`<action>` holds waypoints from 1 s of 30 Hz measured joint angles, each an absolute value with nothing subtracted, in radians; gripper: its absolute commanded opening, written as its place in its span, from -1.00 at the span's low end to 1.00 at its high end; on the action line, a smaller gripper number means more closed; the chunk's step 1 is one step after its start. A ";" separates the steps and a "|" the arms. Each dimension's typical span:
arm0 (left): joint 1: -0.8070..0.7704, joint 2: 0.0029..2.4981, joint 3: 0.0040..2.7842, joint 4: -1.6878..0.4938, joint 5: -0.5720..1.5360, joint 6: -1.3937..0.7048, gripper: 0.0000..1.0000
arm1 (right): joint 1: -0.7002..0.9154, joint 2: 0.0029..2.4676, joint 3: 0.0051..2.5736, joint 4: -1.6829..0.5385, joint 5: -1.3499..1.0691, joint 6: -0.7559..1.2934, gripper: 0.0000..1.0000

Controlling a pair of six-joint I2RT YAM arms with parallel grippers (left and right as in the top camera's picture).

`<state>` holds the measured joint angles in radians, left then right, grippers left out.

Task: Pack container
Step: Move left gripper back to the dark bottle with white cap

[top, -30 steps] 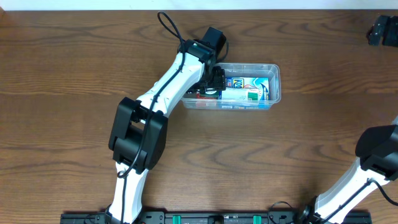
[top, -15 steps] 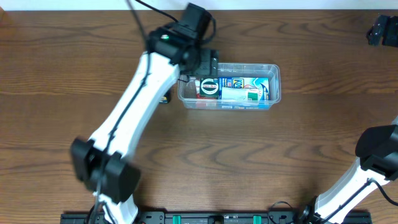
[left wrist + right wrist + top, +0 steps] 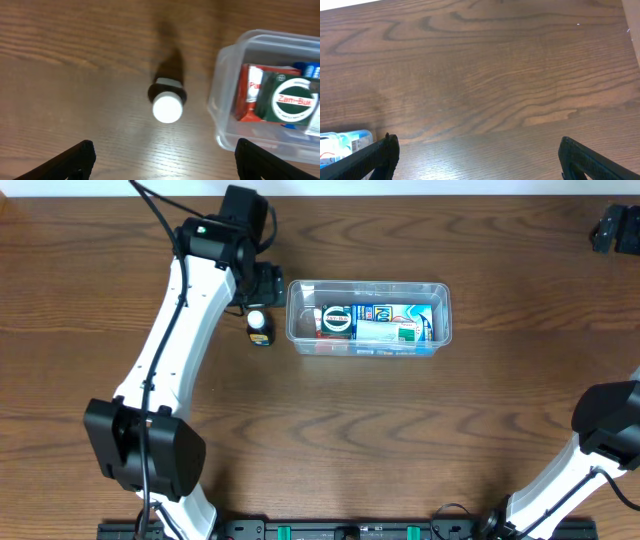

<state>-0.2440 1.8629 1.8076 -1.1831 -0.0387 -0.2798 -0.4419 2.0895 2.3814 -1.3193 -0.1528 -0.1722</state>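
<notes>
The container [image 3: 370, 284] is sitting on the table [image 3: 400, 440] a little behind its centre, long side running left to right. Inside it, packed close together, are lying a red and white box [image 3: 250, 95], a rectangular green box [image 3: 292, 100] marked "Zam-Buk", and some blue and white boxes [image 3: 395, 312] toward the right end.

Just beside the container's left end, apart from its wall, a small dark bottle [image 3: 259, 326] with a white cap is standing upright on the bare wood. Nothing is lying between bottle and container.

The left gripper [image 3: 164, 147] is hovering above the bottle with its fingers spread wide, one to each side of the wrist view, holding nothing. The left arm [image 3: 165, 370] is stretching up the left side of the table and is covering none of the container.

The right gripper [image 3: 477, 145] is also gaping wide and empty over bare table. A pale blue thing [image 3: 345, 142] is showing at the lower left edge of its view, cropped too much to name.

Compared with a second ago, the left gripper has left the container's left end, where it was reaching in, and has swung left, uncovering the bottle. The container, its contents and the right arm [image 3: 600, 430] are lying as before.
</notes>
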 measured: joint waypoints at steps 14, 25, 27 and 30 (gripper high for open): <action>-0.213 1.863 1.568 -0.973 -0.010 -0.271 0.68 | -0.442 2.090 2.381 -1.319 -0.153 -0.172 0.98; -0.213 1.863 1.509 -0.886 -0.007 -0.265 0.68 | -0.442 2.090 2.381 -1.319 -0.153 -0.172 0.98; -0.213 1.863 1.509 -0.886 -0.007 -0.265 0.66 | -0.442 2.090 2.381 -1.319 -0.153 -0.172 0.98; -0.213 1.863 1.509 -0.886 -0.006 -0.267 0.47 | -0.442 2.090 2.381 -1.319 -0.153 -0.172 0.99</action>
<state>-0.2131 1.8629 1.5093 -0.8860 -0.0063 -0.2672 -0.4419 2.0895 2.3814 -1.3193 -0.1528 -0.1722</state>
